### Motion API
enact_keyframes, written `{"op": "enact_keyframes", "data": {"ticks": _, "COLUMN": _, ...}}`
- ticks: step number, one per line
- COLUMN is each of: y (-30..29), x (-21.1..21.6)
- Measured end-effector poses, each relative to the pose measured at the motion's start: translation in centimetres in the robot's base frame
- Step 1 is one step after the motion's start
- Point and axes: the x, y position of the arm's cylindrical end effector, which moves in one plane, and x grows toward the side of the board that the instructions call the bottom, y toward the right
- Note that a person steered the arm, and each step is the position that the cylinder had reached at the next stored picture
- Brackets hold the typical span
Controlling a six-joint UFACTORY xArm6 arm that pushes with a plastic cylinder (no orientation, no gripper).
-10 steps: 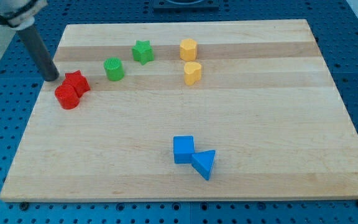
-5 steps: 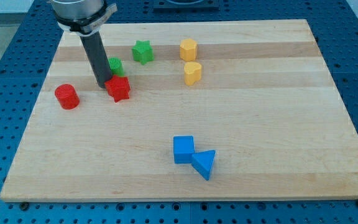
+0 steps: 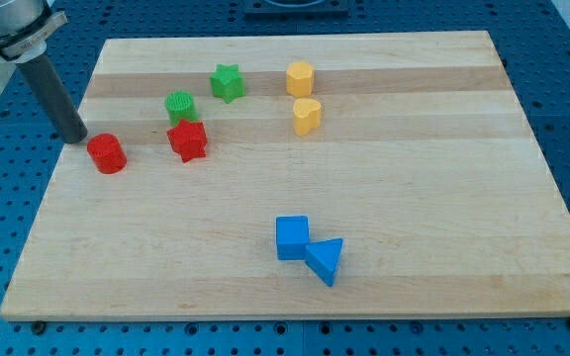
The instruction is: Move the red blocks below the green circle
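The green circle (image 3: 180, 106) stands at the board's upper left. The red star (image 3: 188, 140) lies just below it, almost touching. The red cylinder (image 3: 107, 153) sits further to the view's left, near the board's left edge. My tip (image 3: 75, 136) rests right at the board's left edge, up and to the left of the red cylinder, a small gap away from it.
A green star (image 3: 227, 82) lies up and right of the green circle. Two yellow blocks (image 3: 300, 77) (image 3: 307, 116) stand right of it. A blue cube (image 3: 292, 237) and a blue triangle (image 3: 326, 261) touch near the bottom middle. The wooden board (image 3: 414, 178) lies on a blue perforated table.
The red star was pushed right from beside the red cylinder to below the green circle. My tip then swung back left and now stands beside the red cylinder.
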Motion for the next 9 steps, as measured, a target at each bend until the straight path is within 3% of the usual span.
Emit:
{"op": "enact_keyframes", "data": {"ticks": 1, "y": 1.5, "x": 1.3}}
{"op": "enact_keyframes", "data": {"ticks": 3, "y": 11.0, "x": 4.3}}
{"op": "enact_keyframes", "data": {"ticks": 5, "y": 9.9, "x": 3.9}}
{"op": "enact_keyframes", "data": {"ticks": 7, "y": 10.1, "x": 9.6}}
{"op": "enact_keyframes", "data": {"ticks": 9, "y": 11.3, "x": 9.1}}
